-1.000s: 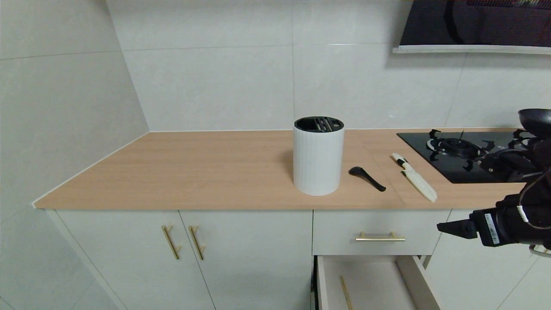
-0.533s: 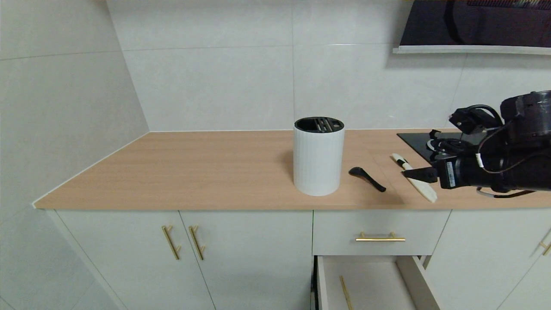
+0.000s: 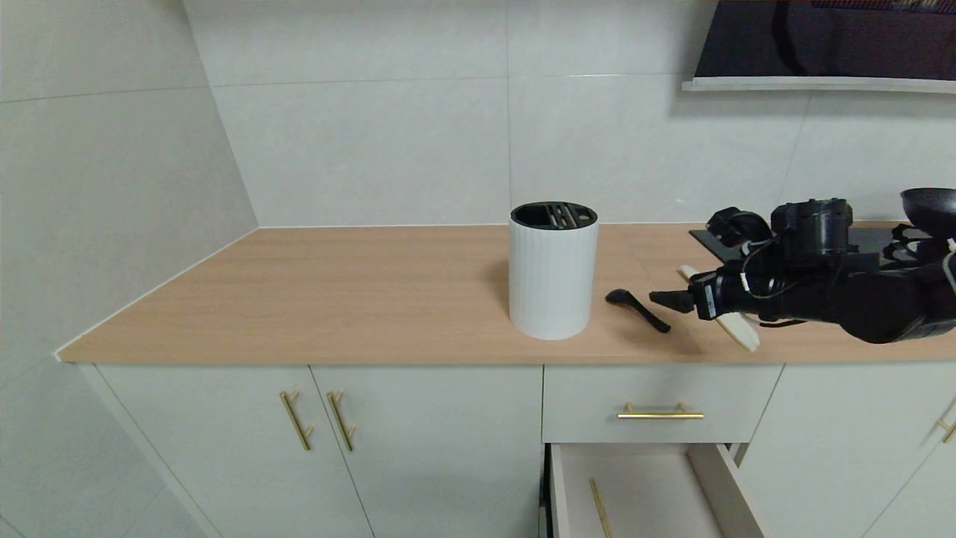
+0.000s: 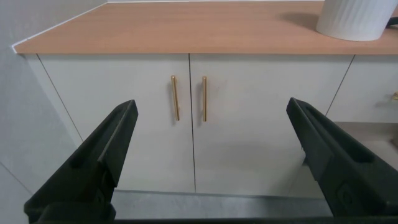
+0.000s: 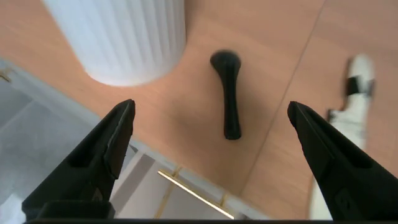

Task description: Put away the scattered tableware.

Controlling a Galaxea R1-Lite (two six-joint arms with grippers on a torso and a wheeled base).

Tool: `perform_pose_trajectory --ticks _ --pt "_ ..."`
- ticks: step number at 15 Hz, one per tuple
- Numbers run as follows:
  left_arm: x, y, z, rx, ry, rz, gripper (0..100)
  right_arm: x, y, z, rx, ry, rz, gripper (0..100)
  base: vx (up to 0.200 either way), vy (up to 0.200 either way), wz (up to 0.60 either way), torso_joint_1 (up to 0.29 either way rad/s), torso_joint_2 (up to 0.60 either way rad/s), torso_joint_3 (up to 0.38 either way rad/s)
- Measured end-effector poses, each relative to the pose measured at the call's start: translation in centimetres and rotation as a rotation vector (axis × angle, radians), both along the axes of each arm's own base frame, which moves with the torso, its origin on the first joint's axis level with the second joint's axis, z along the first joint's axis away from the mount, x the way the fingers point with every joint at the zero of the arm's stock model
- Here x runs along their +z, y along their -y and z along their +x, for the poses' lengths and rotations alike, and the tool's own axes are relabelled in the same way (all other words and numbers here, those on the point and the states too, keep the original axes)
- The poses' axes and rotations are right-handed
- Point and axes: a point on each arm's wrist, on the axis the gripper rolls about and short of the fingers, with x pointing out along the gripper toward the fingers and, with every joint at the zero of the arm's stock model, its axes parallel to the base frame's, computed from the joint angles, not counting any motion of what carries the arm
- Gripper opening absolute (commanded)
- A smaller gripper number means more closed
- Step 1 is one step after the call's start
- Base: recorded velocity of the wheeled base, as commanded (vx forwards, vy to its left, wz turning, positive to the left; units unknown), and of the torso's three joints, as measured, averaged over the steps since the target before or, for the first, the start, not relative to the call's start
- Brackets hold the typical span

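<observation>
A black spoon [image 3: 637,308] lies on the wooden counter [image 3: 373,291], right of a white ribbed holder [image 3: 553,270] with a black slotted top. A white knife [image 3: 736,327] with a black band lies further right, partly hidden behind my right arm. My right gripper [image 3: 666,300] hovers open just above the counter, at the spoon's handle end. The right wrist view looks down on the spoon [image 5: 227,93], the holder [image 5: 121,37] and the knife [image 5: 348,124] between its open fingers. My left gripper [image 4: 211,162] is open, low in front of the cabinet doors [image 4: 186,118].
A black gas hob [image 3: 881,243] with a dark pan [image 3: 930,208] sits at the counter's right end. Below the counter, a drawer [image 3: 642,489] stands pulled open with a thin stick inside. A shut drawer with a gold handle [image 3: 659,411] is above it.
My right arm has swung left at about the same height, bringing its gripper over the knife to the spoon's handle. The tableware has not moved.
</observation>
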Motion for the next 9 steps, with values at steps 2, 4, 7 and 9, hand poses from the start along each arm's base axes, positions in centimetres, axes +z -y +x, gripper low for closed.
perform_pose_trajectory --ticks 2,4,7,9 --pt "0.0 0.0 0.0 0.0 0.0 0.0 100 -1.7 0.3 1.7 -0.005 -0.028 0.002 100 0.0 0.0 0.0 0.0 0.0 0.0" --pt "0.0 0.0 0.0 0.0 0.0 0.0 100 -3.4 0.7 3.3 -0.013 -0.053 0.006 100 0.0 0.0 0.0 0.0 0.0 0.0" --pt "0.0 0.0 0.0 0.0 0.0 0.0 100 -5.7 0.8 4.9 -0.019 -0.073 0.006 100 0.0 0.0 0.0 0.0 0.0 0.0" --pt "0.0 0.0 0.0 0.0 0.0 0.0 100 -6.9 0.7 5.6 -0.022 -0.075 0.004 100 0.0 0.0 0.0 0.0 0.0 0.0"
